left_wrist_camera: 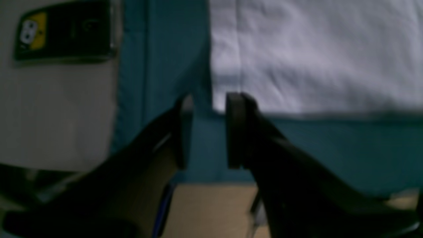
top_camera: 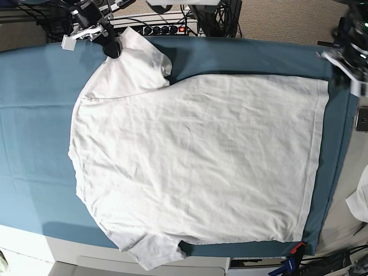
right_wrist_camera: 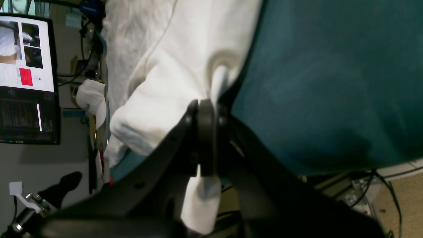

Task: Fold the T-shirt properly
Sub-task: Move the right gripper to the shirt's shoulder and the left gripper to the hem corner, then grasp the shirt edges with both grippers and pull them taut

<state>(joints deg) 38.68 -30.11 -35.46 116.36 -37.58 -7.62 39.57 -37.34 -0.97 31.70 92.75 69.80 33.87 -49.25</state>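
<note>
Wrinkled white cotton T-shirt [top_camera: 195, 167], flat on smooth teal cloth [top_camera: 34, 115]

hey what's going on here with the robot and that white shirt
A two-armed robot is starting to fold a white T-shirt spread flat on a teal cloth sheet. The right gripper has its jaws shut on a sleeve at the shirt's far edge. The left gripper hangs with its jaws apart at the shirt's hem corner, not gripping it yet. No fold has been made.
</note>
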